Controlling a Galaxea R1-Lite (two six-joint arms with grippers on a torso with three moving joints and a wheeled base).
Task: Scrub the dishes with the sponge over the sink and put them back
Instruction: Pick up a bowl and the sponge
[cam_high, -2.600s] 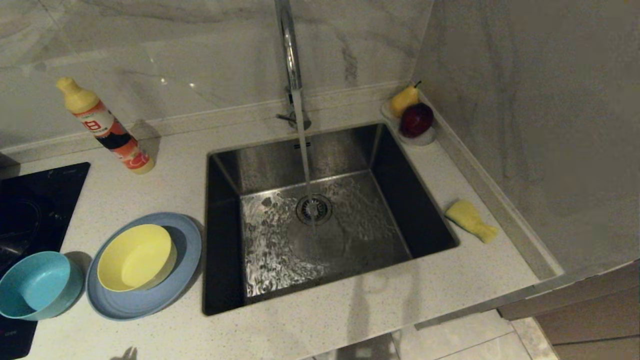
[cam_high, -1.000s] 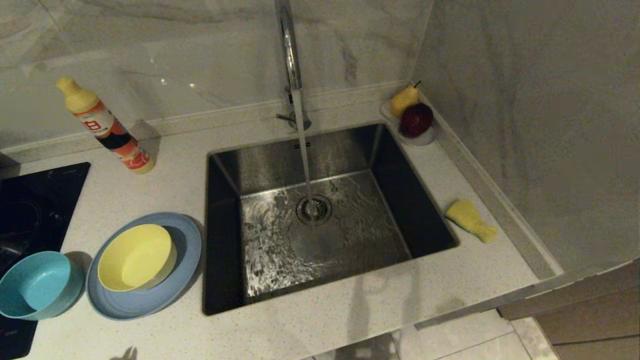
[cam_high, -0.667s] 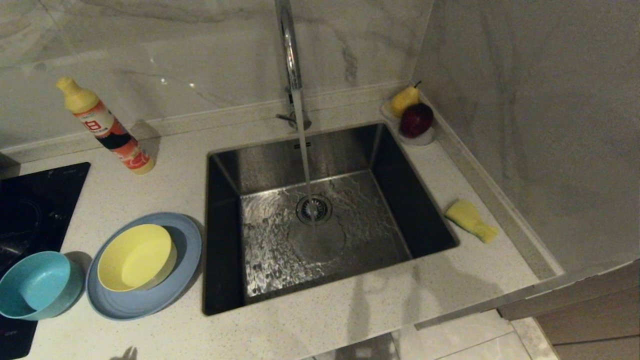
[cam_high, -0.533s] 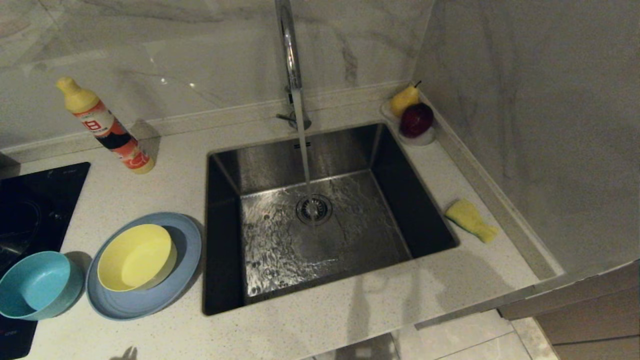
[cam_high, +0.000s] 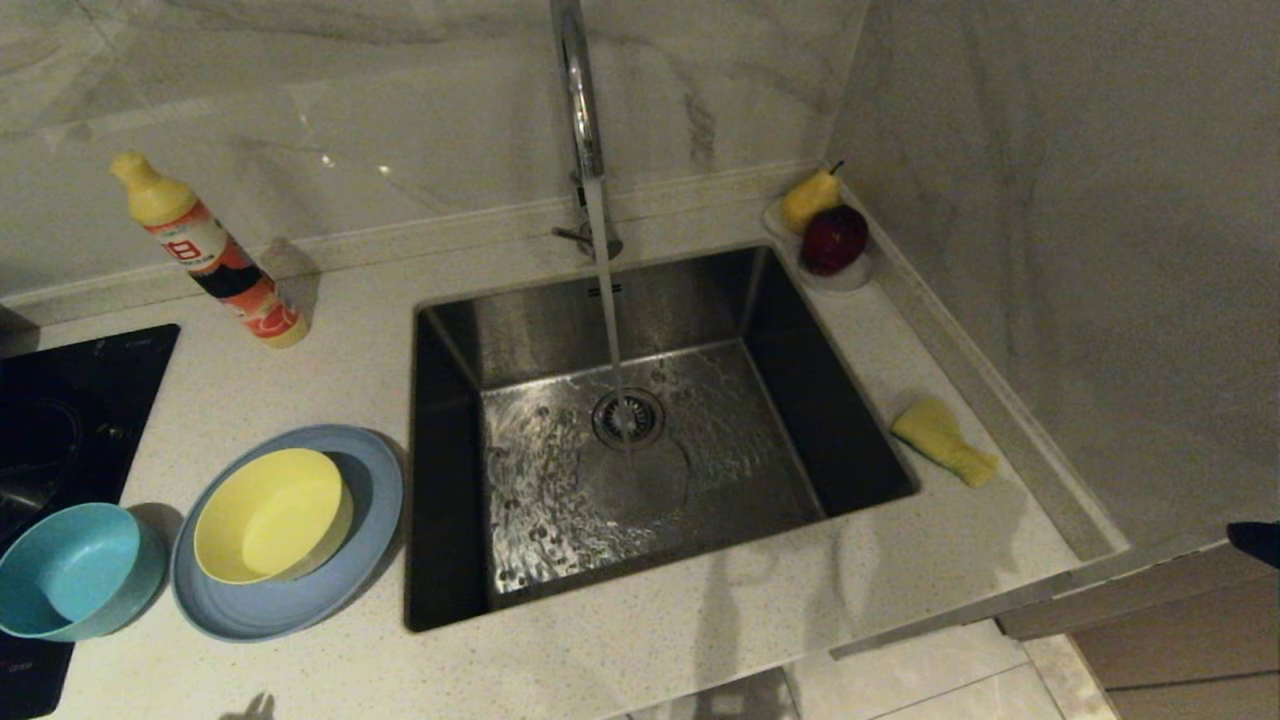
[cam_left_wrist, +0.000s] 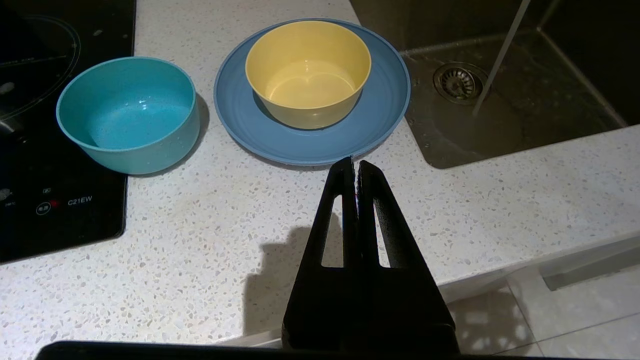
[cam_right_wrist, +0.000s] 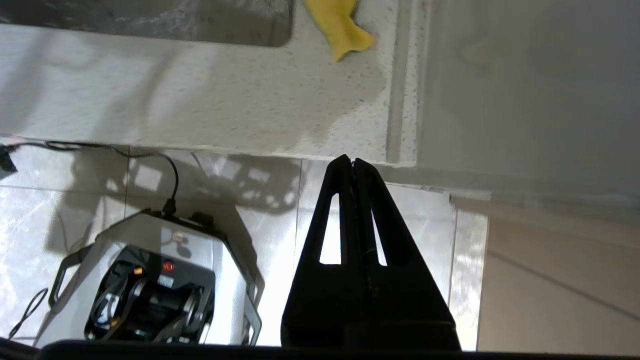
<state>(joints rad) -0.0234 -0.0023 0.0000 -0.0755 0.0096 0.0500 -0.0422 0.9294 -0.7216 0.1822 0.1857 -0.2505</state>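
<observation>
The pale blue-grey plate (cam_high: 290, 600) lies on the counter left of the sink (cam_high: 800, 400), and the yellow bowl (cam_high: 270, 515) stands on it. The teal bowl (cam_high: 75, 570) sits further left, partly on the cooktop. The sponge (cam_high: 942, 440), yellow side up, lies right of the sink near the wall. My left gripper (cam_left_wrist: 355, 165) is shut and empty, hovering just before the plate (cam_left_wrist: 310, 140). My right gripper (cam_right_wrist: 349, 161) is shut and empty, out over the floor in front of the counter edge, with the sponge (cam_right_wrist: 340, 25) well ahead. A dark part of the right arm (cam_high: 1258, 540) shows at the head view's right edge.
Water runs from the tall chrome tap (cam_high: 580, 110) onto the drain (cam_high: 628, 418). A detergent bottle (cam_high: 215, 255) leans at the back left. A black cooktop (cam_high: 60, 400) is far left. A pear (cam_high: 808, 200) and a red apple (cam_high: 832, 240) sit in the back right corner. A marble wall (cam_high: 1050, 250) closes the right side.
A dark part of the right arm has come into the head view at its right edge, and a shadow has spread over the counter's front right. Dishes and sponge have not moved.
</observation>
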